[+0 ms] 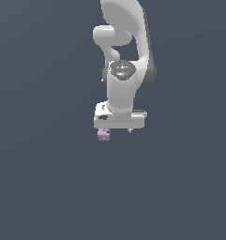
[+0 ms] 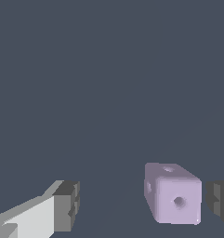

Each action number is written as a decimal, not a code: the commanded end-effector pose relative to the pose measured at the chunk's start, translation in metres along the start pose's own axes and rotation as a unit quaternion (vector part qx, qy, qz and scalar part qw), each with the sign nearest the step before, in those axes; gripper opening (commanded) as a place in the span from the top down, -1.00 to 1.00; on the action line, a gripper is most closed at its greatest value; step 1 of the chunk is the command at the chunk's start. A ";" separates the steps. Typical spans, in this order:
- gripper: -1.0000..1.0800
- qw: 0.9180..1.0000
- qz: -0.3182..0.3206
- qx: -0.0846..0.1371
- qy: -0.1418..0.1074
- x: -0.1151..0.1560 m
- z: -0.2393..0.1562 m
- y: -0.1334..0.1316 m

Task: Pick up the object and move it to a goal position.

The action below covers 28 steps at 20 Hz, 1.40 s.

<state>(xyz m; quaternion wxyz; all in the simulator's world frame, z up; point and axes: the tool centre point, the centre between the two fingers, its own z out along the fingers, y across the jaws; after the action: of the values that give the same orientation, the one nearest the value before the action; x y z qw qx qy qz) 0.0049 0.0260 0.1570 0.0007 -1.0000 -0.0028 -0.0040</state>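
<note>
The white arm (image 1: 124, 51) points straight down over a plain slate-grey worktop (image 1: 39, 187). Its end effector (image 1: 116, 131) is spread wide, the two fingers well apart. In the wrist view the cube (image 2: 173, 195) — pale lilac, with a small dark dimple on each visible face — sits between the fingers, off centre: just beside one dark pad (image 2: 219, 201), a narrow gap showing, and well clear of the other pad (image 2: 67, 204). Nothing is gripped. In the exterior view the cube (image 1: 103, 135) shows just below the end effector's body, toward the exterior view's left; whether it rests on the worktop is likely but not certain. Open surface surrounds the cube on all sides — no edges visible.
</note>
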 end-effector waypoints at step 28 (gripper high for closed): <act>-0.92 1.000 0.012 0.002 0.003 -0.042 0.045 0.052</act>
<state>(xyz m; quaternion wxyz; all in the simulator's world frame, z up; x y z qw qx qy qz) -0.0293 -0.0185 0.1199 0.0040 -0.9999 0.0076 -0.0088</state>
